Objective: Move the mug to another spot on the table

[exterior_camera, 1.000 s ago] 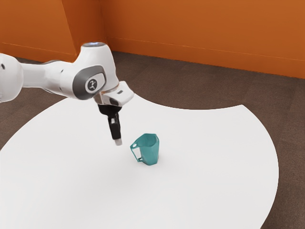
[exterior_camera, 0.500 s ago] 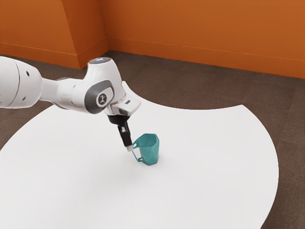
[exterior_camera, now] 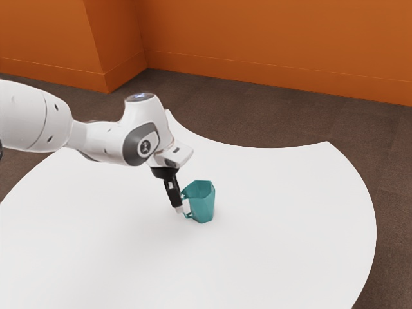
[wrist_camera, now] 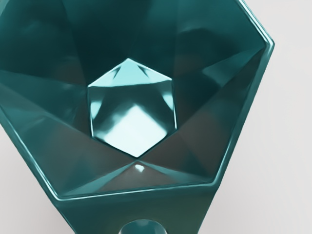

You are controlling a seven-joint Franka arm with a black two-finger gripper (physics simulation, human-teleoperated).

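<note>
Right beside the pincer (exterior_camera: 176, 205) stands the teal mug (exterior_camera: 202, 201), upright on the white table (exterior_camera: 283, 219), with its handle (exterior_camera: 185, 209) turned toward the arm. The pincer's pale tip sits down at that handle, just outside the rim. From the side the black pincer reads as a single thin bar, so I cannot tell whether it is released or clenched, nor whether it actually touches the handle. The wrist view looks almost straight down into the mug (wrist_camera: 130, 114): faceted teal walls slope to a small bright angular floor. The curve of the handle (wrist_camera: 142, 227) lies closest under the hand, and a strip of bare table (wrist_camera: 290, 146) shows past the rim. Above the pincer the hand is pitched steeply downward and leans a little toward the exterior view's right. The wrist joint is bent sharply over it. Behind that, the white arm (exterior_camera: 90, 138) stretches back toward the exterior view's left, nearly level and low over the tabletop, thickening into a large rounded link at the edge. The mug sits on the side of the pincer away from the arm, with open tabletop all round it. Farther off lies a dark brown floor (exterior_camera: 290, 116), and beyond it rise orange walls (exterior_camera: 270, 32).
</note>
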